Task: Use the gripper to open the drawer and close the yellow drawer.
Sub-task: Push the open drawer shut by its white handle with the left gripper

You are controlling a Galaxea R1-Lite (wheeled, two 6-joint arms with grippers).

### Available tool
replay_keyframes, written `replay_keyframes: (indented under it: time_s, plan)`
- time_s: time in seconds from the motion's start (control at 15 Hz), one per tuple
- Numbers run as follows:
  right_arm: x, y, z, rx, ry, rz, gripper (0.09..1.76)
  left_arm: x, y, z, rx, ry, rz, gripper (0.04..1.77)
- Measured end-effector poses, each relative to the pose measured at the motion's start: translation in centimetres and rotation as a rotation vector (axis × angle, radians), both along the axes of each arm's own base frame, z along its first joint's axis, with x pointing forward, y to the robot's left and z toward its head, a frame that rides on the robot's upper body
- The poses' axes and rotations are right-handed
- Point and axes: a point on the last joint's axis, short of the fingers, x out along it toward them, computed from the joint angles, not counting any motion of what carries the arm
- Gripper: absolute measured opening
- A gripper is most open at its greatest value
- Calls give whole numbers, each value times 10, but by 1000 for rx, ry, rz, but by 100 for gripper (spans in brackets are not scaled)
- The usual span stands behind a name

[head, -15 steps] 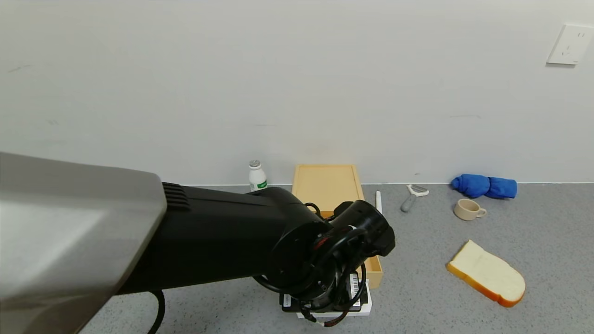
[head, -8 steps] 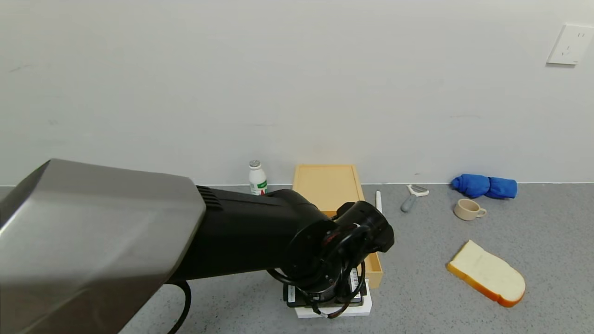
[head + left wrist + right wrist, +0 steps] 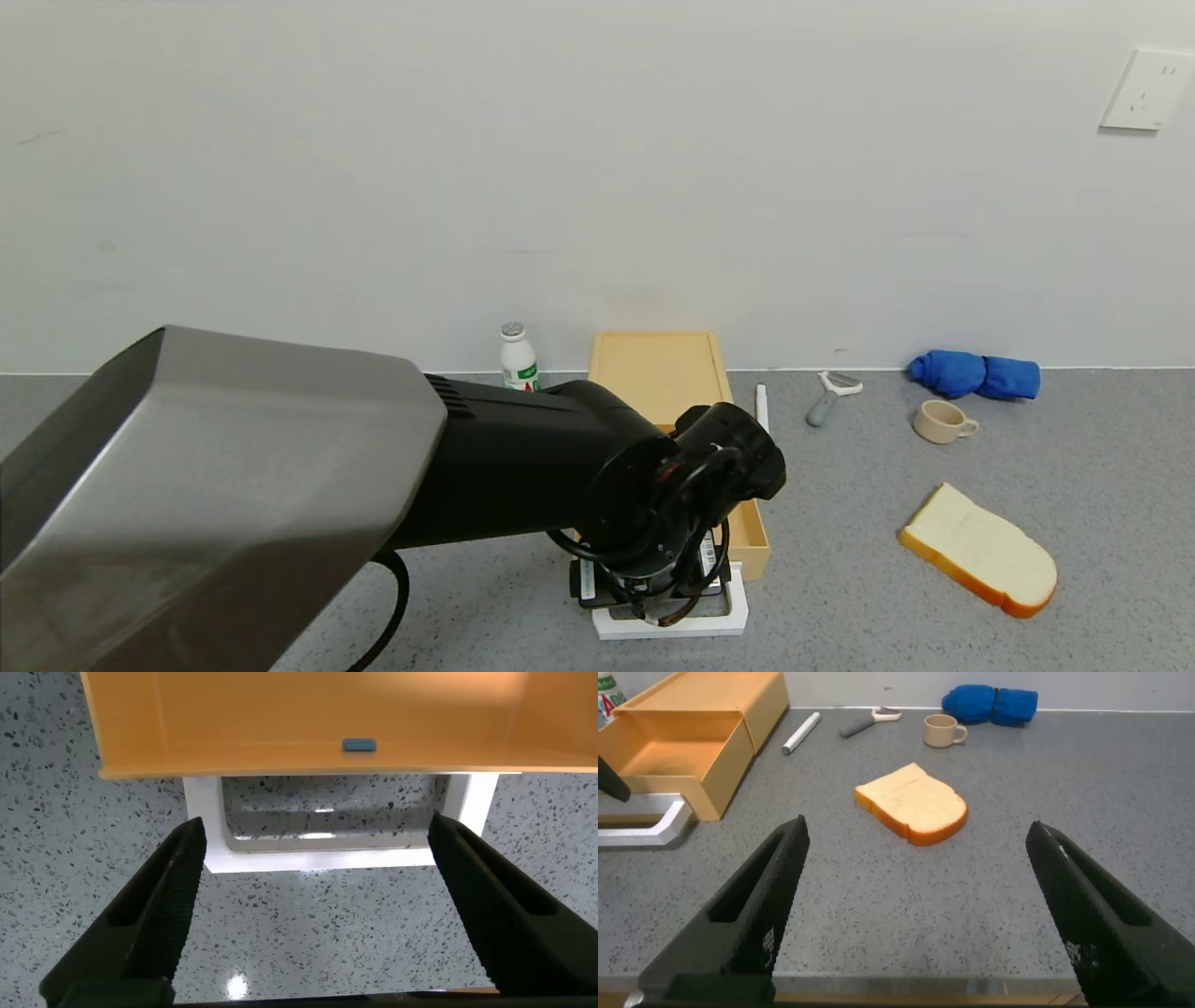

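The yellow drawer (image 3: 750,541) stands pulled out of its flat matching box (image 3: 658,369); its white loop handle (image 3: 672,623) points at me. My left gripper (image 3: 652,597) hangs over the handle, open and empty. In the left wrist view the drawer front (image 3: 308,761) and handle (image 3: 318,857) lie just ahead of the left gripper (image 3: 318,829), whose black fingers (image 3: 163,910) stand wide, one at each end of the handle. My right gripper (image 3: 917,833) is open and empty, well above the table near its front edge, and sees the drawer (image 3: 682,756) off to one side.
A bread slice (image 3: 978,551) lies right of the drawer. A white pen (image 3: 762,407), a peeler (image 3: 829,394), a cup (image 3: 943,421) and a blue cloth (image 3: 976,374) lie near the back wall. A small white bottle (image 3: 517,357) stands left of the box.
My left forearm has swung right in the head view, and the gripper has shifted slightly, so more of the white handle shows. The drawer has not visibly moved.
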Motion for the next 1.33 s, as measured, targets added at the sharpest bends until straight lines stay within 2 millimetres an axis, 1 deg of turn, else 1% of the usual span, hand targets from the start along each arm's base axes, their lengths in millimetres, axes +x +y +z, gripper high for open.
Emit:
replay_keyframes:
  time_s: [0.47,0.93,1.33]
  plan:
    - [0,0,0,0,0,0,171,2,-4,-14,33,21,-16,172]
    - [0,0,0,0,0,0,171,8,-7,-15,69,-26,-14,172]
    - [0,0,0,0,0,0,171,22,-5,-13,76,-56,-11,172]
